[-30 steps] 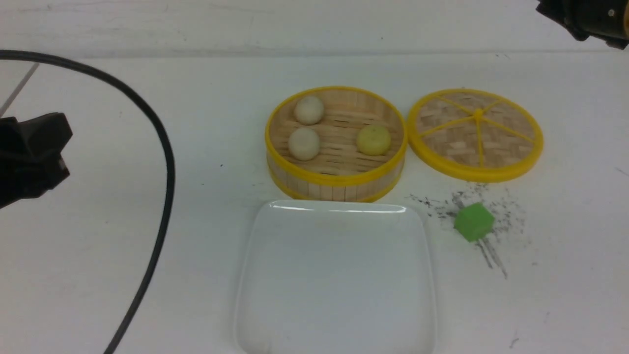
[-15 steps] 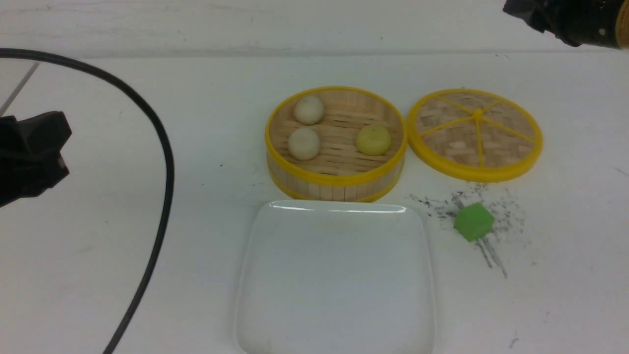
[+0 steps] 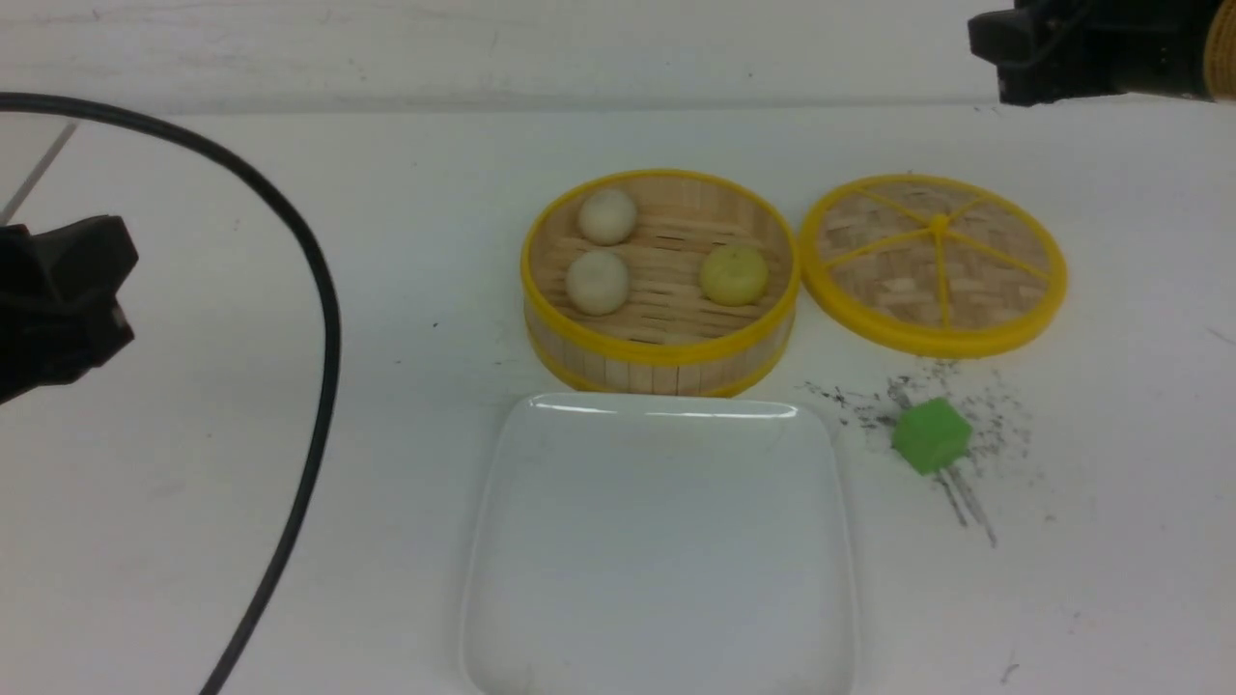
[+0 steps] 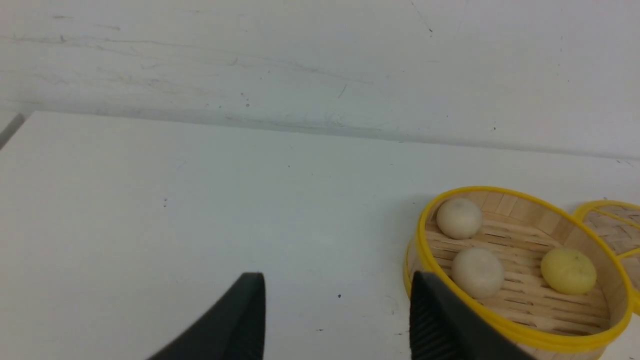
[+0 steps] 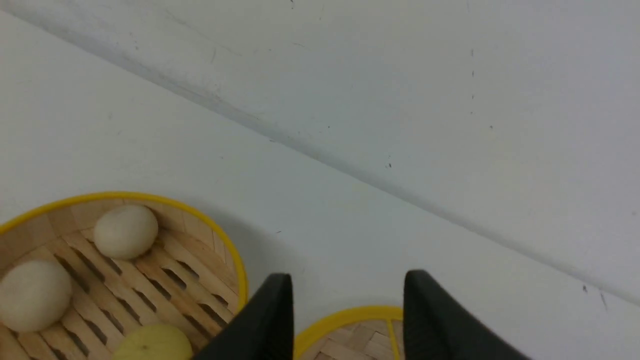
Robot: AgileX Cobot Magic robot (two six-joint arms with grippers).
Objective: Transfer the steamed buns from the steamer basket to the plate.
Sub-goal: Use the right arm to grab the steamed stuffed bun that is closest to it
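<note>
Black and spread wide, the right end effector [image 5: 348,277] has swung inward, above and beyond the flat woven disc lid with yellow spokes [image 3: 898,285], probably to begin reaching. The spread left end effector [image 4: 337,280] has barely shifted. Two off-white round buns [image 3: 597,283] and one pale-yellow bun [image 3: 734,275] remain inside the round bamboo basket [image 3: 657,352], behind the glossy white square plate [image 3: 661,541]. No writing is legible.

So it's basically a plain white table [image 3: 290,483] with some dark scuffs and a patch of black smudges on its right side. Past the far edge there's a whitish upright surface [image 3: 676,48], kinda marked up with faint scratches and specks. Lighting's pretty soft and even from where I'm standing.
</note>
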